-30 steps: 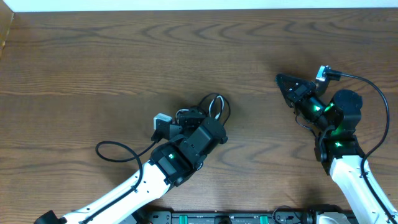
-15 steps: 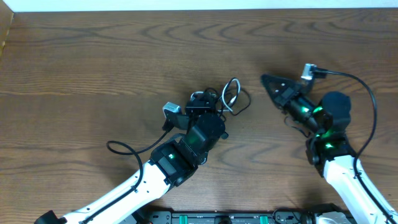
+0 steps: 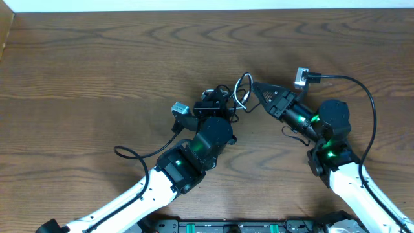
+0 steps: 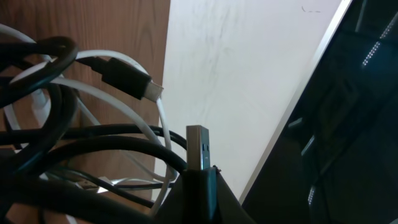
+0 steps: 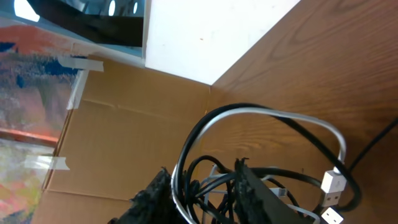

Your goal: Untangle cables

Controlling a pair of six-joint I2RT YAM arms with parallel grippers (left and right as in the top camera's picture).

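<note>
The cables (image 3: 242, 91) are a small knot of thin black and white cords at the table's middle. My left gripper (image 3: 220, 97) is at the knot's left side. In the left wrist view the left gripper (image 4: 199, 180) is shut on a metal USB plug (image 4: 198, 144) that sticks up from its tips, with black and white loops (image 4: 93, 140) beside it. My right gripper (image 3: 257, 88) reaches into the knot from the right. In the right wrist view the right gripper (image 5: 202, 190) stands open, with several black and white strands (image 5: 205, 155) running through the gap between its fingers. White plugs (image 5: 333, 186) lie to the right.
The left arm's own thick black cable (image 3: 129, 154) loops on the table at the lower left. The right arm's cable (image 3: 362, 97) arcs over its wrist. A cardboard box edge (image 3: 5, 32) is at the far left, and a white strip (image 3: 207, 5) runs behind the table.
The left gripper has carried the cable knot up and to the right. The right gripper has swung left into the knot, and its jaws have parted around the strands.
</note>
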